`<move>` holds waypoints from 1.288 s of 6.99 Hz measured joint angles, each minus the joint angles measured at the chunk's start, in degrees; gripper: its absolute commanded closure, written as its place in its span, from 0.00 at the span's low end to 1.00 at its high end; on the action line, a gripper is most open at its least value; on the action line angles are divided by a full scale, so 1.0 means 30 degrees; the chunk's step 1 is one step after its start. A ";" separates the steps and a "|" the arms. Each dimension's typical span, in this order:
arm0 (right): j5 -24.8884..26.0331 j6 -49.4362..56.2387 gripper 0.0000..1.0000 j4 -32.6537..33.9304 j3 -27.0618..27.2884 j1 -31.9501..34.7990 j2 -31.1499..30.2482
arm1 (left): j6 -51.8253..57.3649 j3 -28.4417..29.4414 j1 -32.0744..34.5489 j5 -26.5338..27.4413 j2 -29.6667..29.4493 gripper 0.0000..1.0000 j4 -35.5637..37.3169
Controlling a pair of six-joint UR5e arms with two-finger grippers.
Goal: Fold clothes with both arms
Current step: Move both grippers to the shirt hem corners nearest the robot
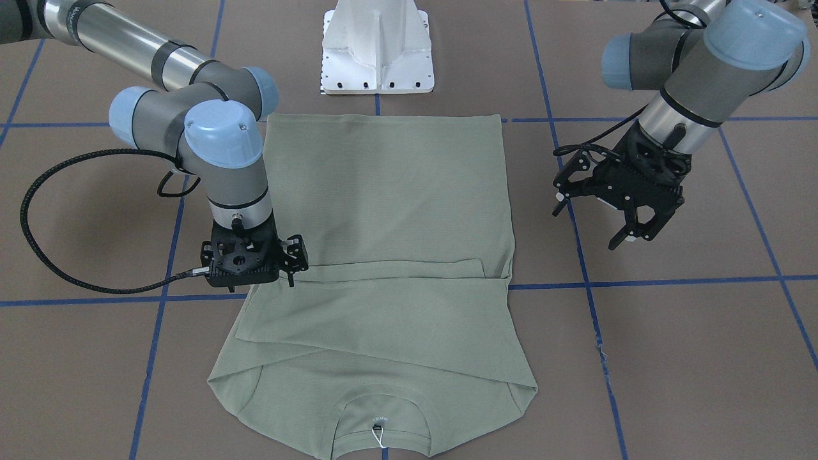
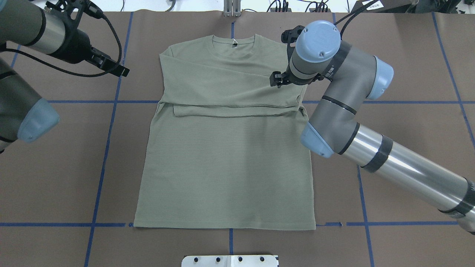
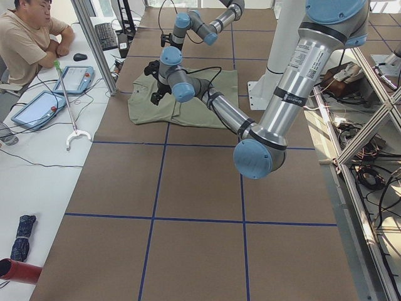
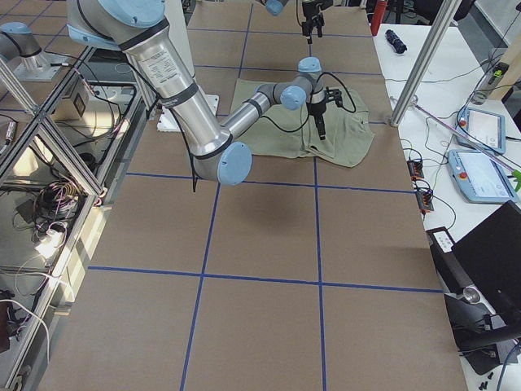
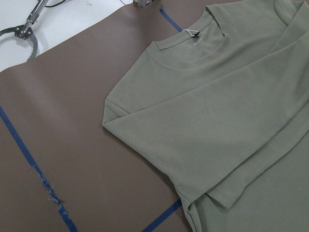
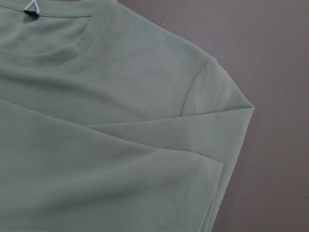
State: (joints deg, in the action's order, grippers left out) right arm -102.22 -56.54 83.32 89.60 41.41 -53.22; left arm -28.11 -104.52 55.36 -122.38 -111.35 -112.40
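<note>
Brown gridded table (image 1: 703, 358) had the green shirt (image 1: 383, 191) lying flat mid-table, sleeves folded in, soft and floppy-looking so I'd pinch both hem corners; left gripper (image 1: 632, 237) hung beside it, fingers spread, right gripper (image 1: 252, 259) over its edge, also open.

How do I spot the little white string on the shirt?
Find the big green shirt spread flat on the brown table. Follow it to its round collar; the white tag string loops there, the only white bit on the cloth.
</note>
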 measured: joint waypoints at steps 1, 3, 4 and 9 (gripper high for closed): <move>-0.0236 -0.1851 0.00 -0.0014 0.2191 -0.0594 -0.1426 | -0.1877 -0.1393 -0.0670 0.0605 0.1337 0.00 -0.0416; 0.1085 -0.6255 0.00 -0.0086 0.7529 -0.3066 -0.5093 | -0.6705 -0.4013 -0.3118 0.2792 0.4266 0.00 -0.2154; 0.2439 -0.8200 0.00 -0.0126 0.9409 -0.4700 -0.6457 | -0.8914 -0.4579 -0.4580 0.4022 0.5355 0.07 -0.3343; 0.7359 -1.4809 0.02 -0.0556 1.2623 -1.0111 -0.9739 | -1.9649 -0.4776 -1.2855 1.0872 0.7577 0.29 -0.5280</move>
State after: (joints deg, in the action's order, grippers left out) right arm -80.15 -100.97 81.66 127.47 11.08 -82.44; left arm -87.05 -118.85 16.79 -89.76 -88.62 -128.24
